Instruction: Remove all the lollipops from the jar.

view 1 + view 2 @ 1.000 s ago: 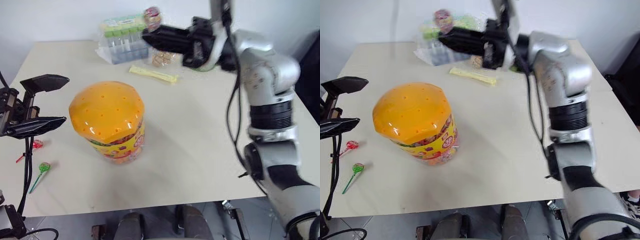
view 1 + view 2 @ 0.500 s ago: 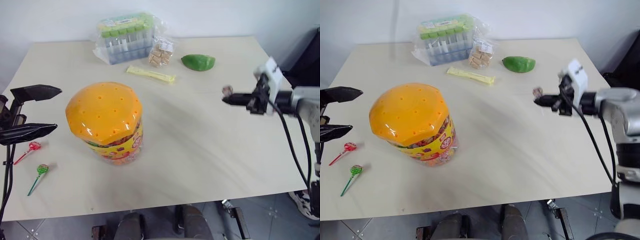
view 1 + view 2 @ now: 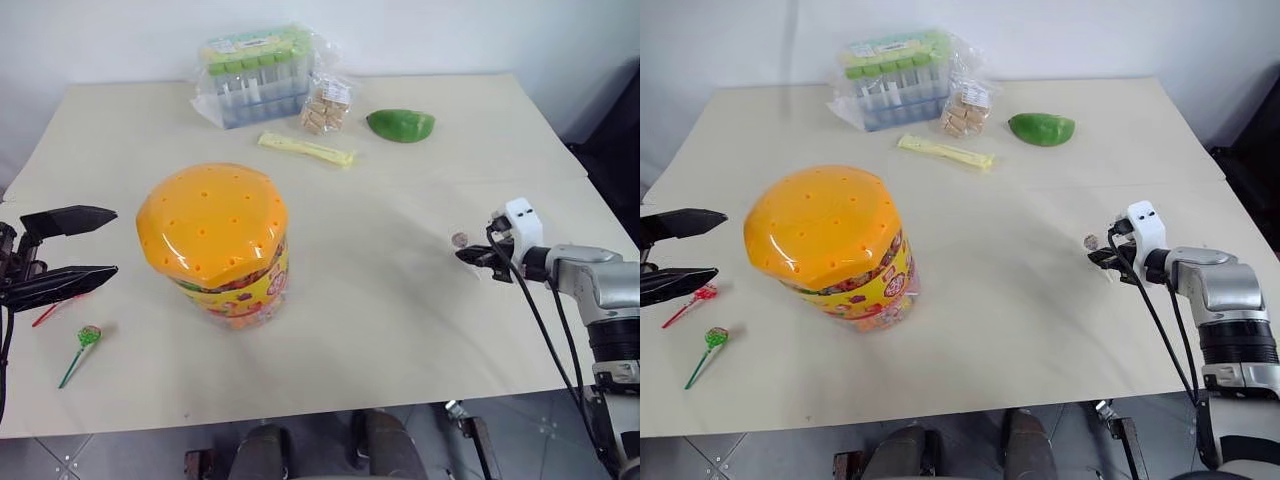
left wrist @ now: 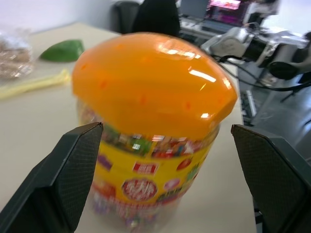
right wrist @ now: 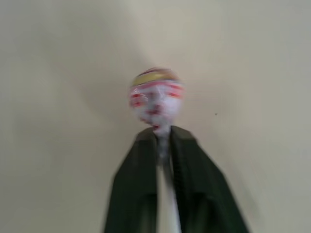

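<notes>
The jar (image 3: pixel 215 240), a clear tub with a domed orange lid full of holes and a yellow-red label, stands upright left of the table's middle. My left gripper (image 3: pixel 113 242) hovers open just left of it, with the jar (image 4: pixel 155 97) framed between its fingers but untouched. A red lollipop (image 3: pixel 702 294) and a green lollipop (image 3: pixel 88 336) lie on the table below that gripper. Low over the table's right side, my right gripper (image 3: pixel 470 252) is shut on the white stick of a pinkish-brown lollipop (image 5: pixel 156 94), whose head pokes out past the fingertips.
At the back of the table (image 3: pixel 400 300) lie a bag of green-capped tubes (image 3: pixel 250 75), a small packet of biscuits (image 3: pixel 322 103), a green fruit-like lump (image 3: pixel 401 124) and a long pale yellow packet (image 3: pixel 305 149). The right gripper is well in from the table's right edge.
My right arm has swung from high over the back of the table down to its right side, carrying the pinkish-brown lollipop. The left gripper has sunk a little and drifted left, still open.
</notes>
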You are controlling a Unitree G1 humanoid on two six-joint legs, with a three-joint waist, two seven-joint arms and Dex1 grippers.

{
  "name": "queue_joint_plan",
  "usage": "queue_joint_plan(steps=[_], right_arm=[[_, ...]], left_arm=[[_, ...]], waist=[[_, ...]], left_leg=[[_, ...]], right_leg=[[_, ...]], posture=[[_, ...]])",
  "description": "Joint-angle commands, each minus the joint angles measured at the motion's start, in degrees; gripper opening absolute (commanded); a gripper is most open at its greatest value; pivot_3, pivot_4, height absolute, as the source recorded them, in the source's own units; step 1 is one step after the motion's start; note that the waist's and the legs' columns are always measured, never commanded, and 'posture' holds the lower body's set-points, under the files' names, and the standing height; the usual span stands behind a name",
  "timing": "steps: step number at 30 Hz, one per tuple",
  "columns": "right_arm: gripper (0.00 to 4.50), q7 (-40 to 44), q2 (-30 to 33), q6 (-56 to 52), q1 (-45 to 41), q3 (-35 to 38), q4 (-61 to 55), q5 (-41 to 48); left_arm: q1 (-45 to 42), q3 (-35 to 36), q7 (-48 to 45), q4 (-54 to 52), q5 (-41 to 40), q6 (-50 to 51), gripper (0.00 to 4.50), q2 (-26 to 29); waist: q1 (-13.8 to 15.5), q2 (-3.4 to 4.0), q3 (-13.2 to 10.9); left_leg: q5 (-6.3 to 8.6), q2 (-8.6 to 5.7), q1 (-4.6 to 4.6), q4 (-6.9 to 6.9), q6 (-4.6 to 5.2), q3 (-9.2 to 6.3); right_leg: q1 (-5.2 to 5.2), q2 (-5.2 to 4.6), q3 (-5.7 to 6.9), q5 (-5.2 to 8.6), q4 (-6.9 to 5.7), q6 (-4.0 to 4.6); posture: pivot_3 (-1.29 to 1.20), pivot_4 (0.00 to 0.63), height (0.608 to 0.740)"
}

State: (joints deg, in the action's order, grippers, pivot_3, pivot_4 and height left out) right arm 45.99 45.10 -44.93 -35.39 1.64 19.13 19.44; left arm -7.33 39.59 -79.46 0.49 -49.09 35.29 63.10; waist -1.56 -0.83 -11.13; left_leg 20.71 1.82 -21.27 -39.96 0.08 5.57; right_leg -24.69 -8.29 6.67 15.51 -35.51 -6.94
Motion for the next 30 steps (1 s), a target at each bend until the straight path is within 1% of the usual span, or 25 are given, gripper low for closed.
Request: queue_joint_plan(steps=[1, 3, 5, 8, 9, 11, 13, 16, 19, 22, 25, 30], right_arm=[[1.85, 0.1, 0.8, -0.2, 1.4, 2.5, -1.9, 0.3], [2.47, -0.3, 0.9, -1.6, 2.4, 4.0, -5.1, 1.5], [3.22, -0.4, 0.9, -2.6, 3.8, 5.7, -8.7, 2.7], [4.25, 0.7, 0.3, -2.0, 6.3, 9.1, -14.3, 5.8], [4.48, 1.1, 0.4, -0.5, 7.5, 9.9, -16.6, 6.2], [4.48, 4.9, 0.2, 4.5, 11.5, 12.3, -24.1, 8.8], [4.48, 10.1, 0.7, 5.5, 14.7, 13.7, -29.9, 13.2], [4.48, 15.2, 1.0, 5.2, 15.7, 12.5, -32.7, 17.2], [4.48, 19.5, 1.4, 10.0, 16.3, 7.1, -33.8, 14.2], [4.48, 21.8, -0.8, 16.7, 16.8, 3.7, -34.0, 12.3], [4.48, 21.3, -2.7, 22.1, 16.3, 0.9, -31.8, 8.8], [4.48, 20.6, -5.0, 27.0, 17.4, -1.2, -30.0, 6.1]], left_arm=[[1.8, 3.0, 3.3, -2.4, 2.0, -0.4, 4.5, 0.1], [2.6, 3.1, 5.9, -3.2, 3.3, -0.7, 4.5, -0.2], [2.3, 3.6, 8.1, -3.9, 2.9, -0.5, 4.5, -1.0], [3.0, 4.6, 7.8, -5.4, 1.4, -0.6, 4.5, -2.4], [3.3, 5.1, 7.5, -5.6, 0.5, 0.2, 4.5, -2.6], [4.1, 6.0, 7.5, -6.1, 0.6, -0.1, 4.5, -2.9], [4.8, 6.8, 7.7, -6.4, 0.9, -0.3, 4.5, -3.1], [5.9, 8.6, 7.2, -5.2, 1.0, -0.1, 4.5, -3.1], [9.4, 10.3, 5.3, -4.1, 2.8, -1.4, 4.5, -3.3], [12.8, 12.4, 5.1, -3.1, 3.8, -2.1, 4.5, -4.3], [16.3, 13.8, 6.2, -3.4, 4.6, -2.4, 4.5, -6.0], [20.2, 15.1, 7.5, -3.9, 5.2, -4.4, 4.5, -10.2]], waist=[[0.0, 0.0, 0.0], [0.0, 0.0, 0.0], [0.1, 0.01, 0.0], [0.0, 0.02, 0.0], [0.0, 0.02, 0.0], [0.1, 0.03, 0.0], [0.0, 0.03, 0.0], [-0.1, 0.03, 0.0], [-0.1, 0.03, 0.0], [0.0, 0.03, 0.0], [0.0, 0.03, 0.0], [0.1, 0.02, 0.0]], left_leg=[[0.0, 0.0, 0.02, 0.0, 0.0, -0.01], [0.0, 0.0, 0.02, 0.0, 0.0, -0.03], [0.0, 0.01, 0.01, 0.01, 0.0, -0.05], [0.0, 0.01, 0.0, 0.02, -0.01, -0.04], [0.0, 0.01, 0.0, 0.02, -0.01, -0.04], [0.01, 0.01, 0.0, 0.04, -0.01, -0.04], [0.02, 0.01, 0.03, 0.09, -0.03, -0.03], [0.02, 0.01, 0.06, 0.07, -0.02, -0.02], [0.03, 0.02, 0.09, 0.04, 0.0, -0.03], [0.05, 0.02, 0.07, 0.05, -0.01, -0.03], [0.06, 0.01, 0.08, 0.04, -0.01, -0.02], [0.07, 0.01, 0.08, 0.0, -0.01, -0.05]], right_leg=[[0.02, 0.0, 0.0, 0.0, -0.01, 0.0], [0.01, -0.01, 0.01, 0.0, -0.02, 0.0], [0.01, -0.01, 0.02, 0.0, -0.01, 0.0], [-0.01, -0.02, 0.02, 0.0, -0.02, 0.0], [-0.01, -0.02, 0.03, 0.0, -0.02, 0.0], [-0.02, -0.02, 0.03, 0.0, -0.01, 0.0], [-0.01, 0.0, 0.03, 0.0, 0.0, 0.0], [0.03, 0.02, 0.02, 0.0, 0.01, 0.0], [0.04, 0.02, 0.0, 0.0, 0.0, 0.0], [0.02, 0.02, 0.01, 0.0, 0.01, 0.0], [0.02, 0.01, 0.01, 0.0, 0.01, 0.0], [0.04, -0.02, 0.02, 0.0, -0.01, 0.0]], posture=[[0.0, 0.15, 0.74], [0.0, 0.15, 0.74], [0.0, 0.15, 0.74], [0.0, 0.15, 0.74], [0.0, 0.15, 0.74], [0.0, 0.15, 0.74], [0.0, 0.15, 0.74], [0.0, 0.15, 0.74], [0.0, 0.15, 0.74], [0.0, 0.15, 0.74], [0.0, 0.15, 0.74], [0.0, 0.15, 0.74]])
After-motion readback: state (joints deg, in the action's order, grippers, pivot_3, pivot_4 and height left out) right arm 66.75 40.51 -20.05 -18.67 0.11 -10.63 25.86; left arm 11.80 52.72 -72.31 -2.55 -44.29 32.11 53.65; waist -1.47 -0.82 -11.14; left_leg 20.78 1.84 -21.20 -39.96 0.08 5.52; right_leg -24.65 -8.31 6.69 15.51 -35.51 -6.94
